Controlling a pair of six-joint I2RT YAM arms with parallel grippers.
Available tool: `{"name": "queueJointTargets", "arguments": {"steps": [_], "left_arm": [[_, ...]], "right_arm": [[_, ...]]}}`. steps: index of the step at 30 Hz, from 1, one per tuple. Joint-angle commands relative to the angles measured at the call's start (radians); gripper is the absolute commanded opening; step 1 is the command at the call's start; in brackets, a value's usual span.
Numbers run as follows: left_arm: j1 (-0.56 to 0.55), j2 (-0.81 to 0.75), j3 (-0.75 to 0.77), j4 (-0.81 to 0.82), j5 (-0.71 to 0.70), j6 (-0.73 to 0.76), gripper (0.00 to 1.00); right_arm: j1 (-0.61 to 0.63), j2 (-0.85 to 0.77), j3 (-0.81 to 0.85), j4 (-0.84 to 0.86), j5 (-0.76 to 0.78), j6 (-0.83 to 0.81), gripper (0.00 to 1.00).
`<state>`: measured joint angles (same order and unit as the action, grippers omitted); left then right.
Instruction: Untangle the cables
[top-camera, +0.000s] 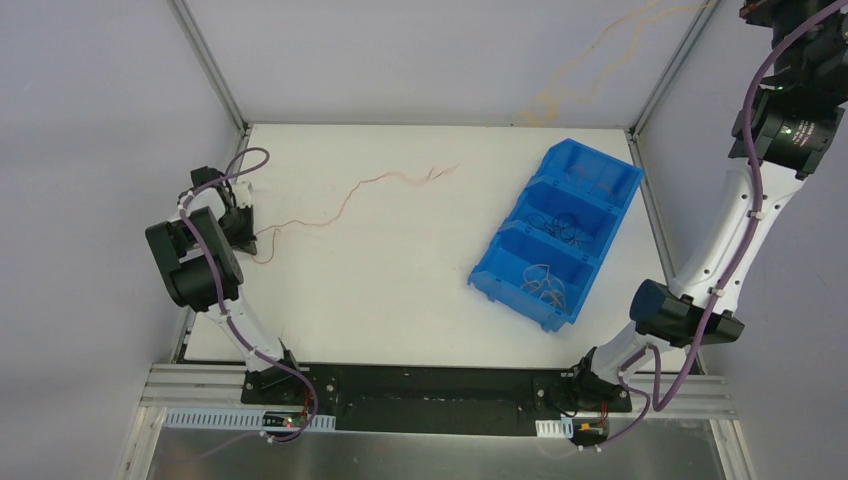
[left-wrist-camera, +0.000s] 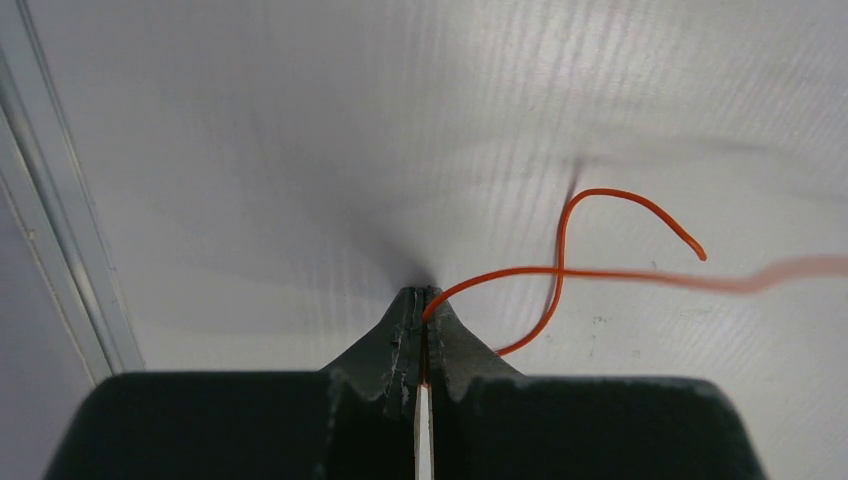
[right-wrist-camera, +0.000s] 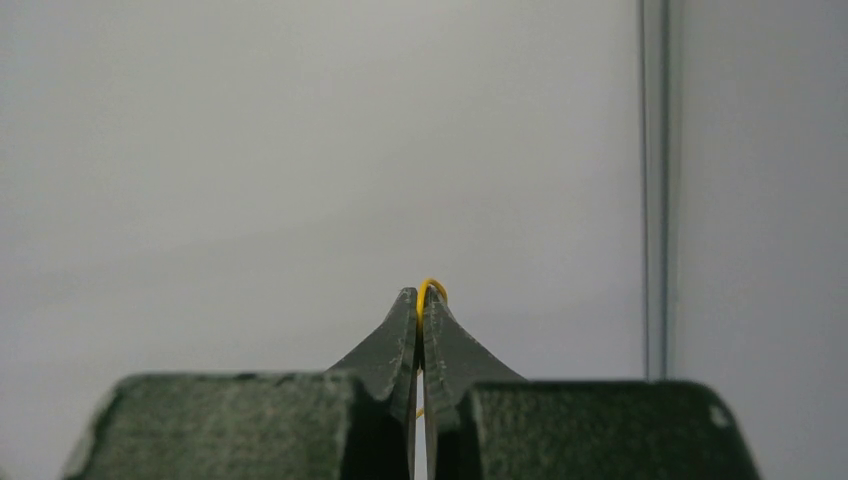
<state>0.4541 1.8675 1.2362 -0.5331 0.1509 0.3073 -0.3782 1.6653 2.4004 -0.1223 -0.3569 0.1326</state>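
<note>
Two wires out: orange wire (left-wrist-camera: 500, 272) across table (top-camera: 400, 300), yellow wire (right-wrist-camera: 432, 284) in the air, back right; apparently apart.
Left gripper (left-wrist-camera: 425, 300): clamped on orange wire, table's left.
Right gripper (right-wrist-camera: 420, 300): raised, clamped on yellow wire.
Remaining: more wires (top-camera: 562, 228) in blue bin (top-camera: 515, 300), tangled or not unclear.

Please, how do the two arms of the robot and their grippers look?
Both the left arm and the right arm have white links and black joint housings. A thick purple cable runs along each, bound with white ties. A green light shows on the right arm. The left gripper and right gripper have dark, tapering fingers.
</note>
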Motion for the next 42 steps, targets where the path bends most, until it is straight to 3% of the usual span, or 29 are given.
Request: {"name": "queueJointTargets", "arguments": {"steps": [1, 7, 12, 19, 26, 31, 34, 42], "left_arm": [[0.043, 0.05, -0.013, -0.002, -0.13, 0.065, 0.0], [0.066, 0.041, -0.019, -0.001, -0.127, 0.078, 0.0], [0.052, -0.018, -0.037, -0.004, 0.0, 0.032, 0.0], [-0.045, -0.148, -0.062, -0.004, 0.208, -0.021, 0.0], [-0.196, -0.215, -0.056, -0.002, 0.33, -0.057, 0.0], [-0.263, -0.202, -0.063, -0.002, 0.339, -0.043, 0.0], [-0.263, -0.177, -0.058, -0.002, 0.337, -0.044, 0.0], [-0.272, -0.142, -0.035, -0.002, 0.345, -0.062, 0.0]], "right_arm": [[-0.016, -0.039, -0.008, 0.016, 0.087, -0.069, 0.0], [-0.025, -0.04, -0.02, 0.007, 0.03, -0.048, 0.0], [-0.024, -0.066, -0.048, 0.085, -0.198, 0.102, 0.0], [-0.022, -0.102, -0.065, 0.117, -0.378, 0.244, 0.0], [-0.018, -0.235, -0.246, 0.153, -0.56, 0.346, 0.0], [-0.018, -0.362, -0.455, 0.065, -0.722, 0.379, 0.0], [-0.018, -0.442, -0.551, -0.11, -0.773, 0.274, 0.0], [-0.018, -0.594, -0.678, -0.704, -0.73, -0.326, 0.0]]}}
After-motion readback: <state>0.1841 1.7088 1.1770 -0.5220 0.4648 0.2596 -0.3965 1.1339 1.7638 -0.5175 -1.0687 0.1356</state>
